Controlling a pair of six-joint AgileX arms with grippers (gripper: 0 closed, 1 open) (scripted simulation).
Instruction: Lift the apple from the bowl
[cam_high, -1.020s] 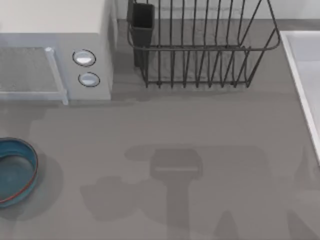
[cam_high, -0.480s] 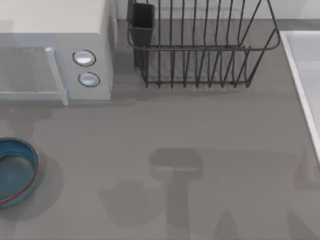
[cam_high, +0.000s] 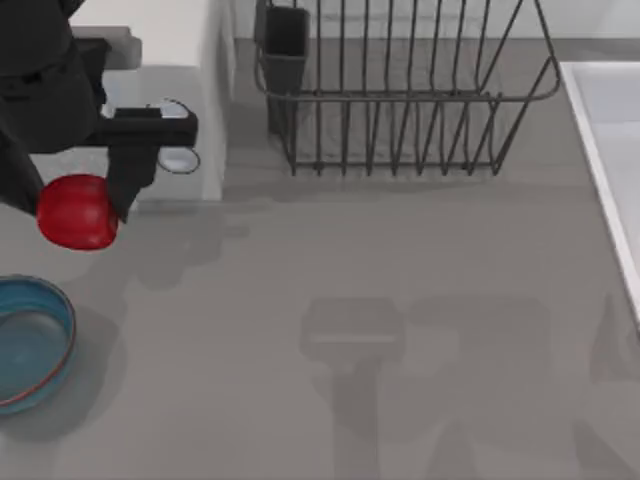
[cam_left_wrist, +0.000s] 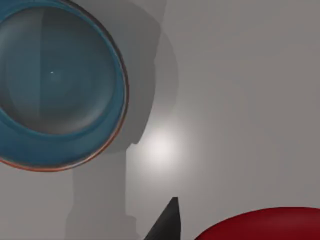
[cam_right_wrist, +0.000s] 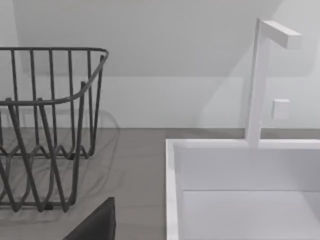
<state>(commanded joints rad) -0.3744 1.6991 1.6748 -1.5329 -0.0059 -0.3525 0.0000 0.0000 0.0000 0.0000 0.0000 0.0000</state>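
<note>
My left gripper (cam_high: 77, 205) is shut on the apple (cam_high: 77, 213), a glossy red round fruit held in the air beyond the bowl, in front of the white appliance. The bowl (cam_high: 62, 345) sits at the table's left edge, teal-blue inside with a thin reddish rim, and nothing lies in it. In the left wrist view the bowl (cam_left_wrist: 107, 135) lies below on the grey table, and the apple (cam_left_wrist: 265, 226) shows beside one dark fingertip (cam_left_wrist: 169, 220). A dark part of my right gripper (cam_right_wrist: 97, 222) shows close to the camera, with the rack and sink beyond.
A white microwave-like appliance (cam_high: 200, 60) with two round knobs stands at the back left. A dark wire dish rack (cam_high: 400, 100) stands at the back middle. A white sink (cam_high: 610, 150) with a faucet (cam_right_wrist: 259, 80) runs along the right side.
My left arm has come into the top view at the upper left, carrying the apple above the table. The bowl has not moved.
</note>
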